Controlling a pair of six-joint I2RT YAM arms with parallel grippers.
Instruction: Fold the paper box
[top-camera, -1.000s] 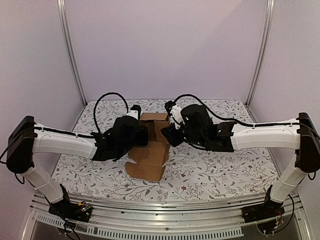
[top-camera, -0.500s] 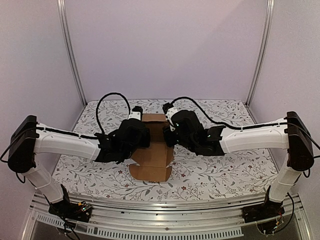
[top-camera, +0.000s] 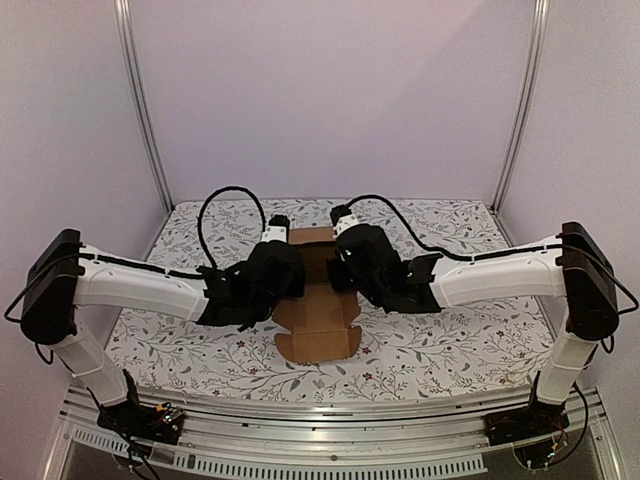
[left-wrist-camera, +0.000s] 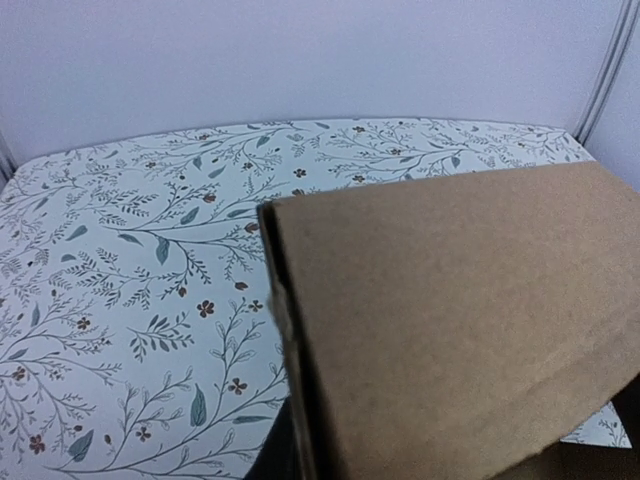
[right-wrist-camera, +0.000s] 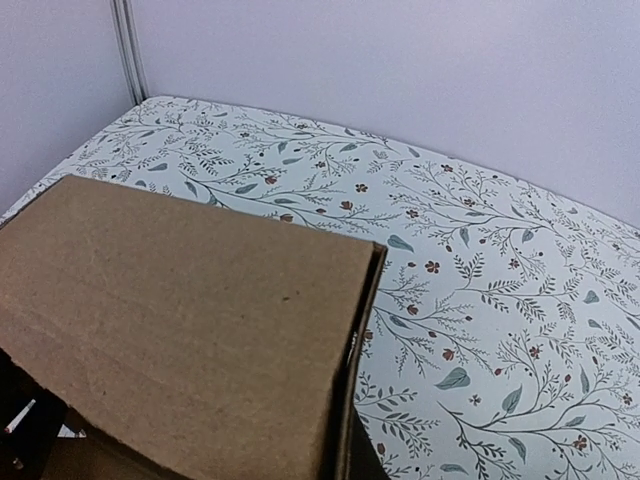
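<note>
Centre of the floral tablecloth (top-camera: 450, 340), that's where the paper box (top-camera: 318, 325) sits, half formed. Its near panel lies flat toward the front rail (top-camera: 330, 410), with notched corners showing. A far flap pokes out behind the two wrists. There's plenty of bare cloth to the left, to the right and at the back, out to the metal posts (top-camera: 140, 100) at the corners. The near edge of the cardboard stops short of the rail.

Both arms reach in low from their bases, elbows out wide and forearms nearly level, and they meet over the middle of the box. The left gripper (top-camera: 290, 272) presses in from the left side and the right gripper (top-camera: 342, 268) from the right. The two black wrist housings almost touch.

From above, those housings cover the fingertips and part of the box's middle section. The left wrist camera gets a raised brown wall (left-wrist-camera: 460, 320) filling its right half, corner edge upright, with only a bit of black finger in sight, so I cannot tell whether that one is apart or clamped. The right wrist camera sees a doubled cardboard wall (right-wrist-camera: 180, 300) filling the lower left. Its fingers are pulled together, but whether they pinch the cardboard is hidden. Black cables (top-camera: 225, 195) loop up behind each wrist.
</note>
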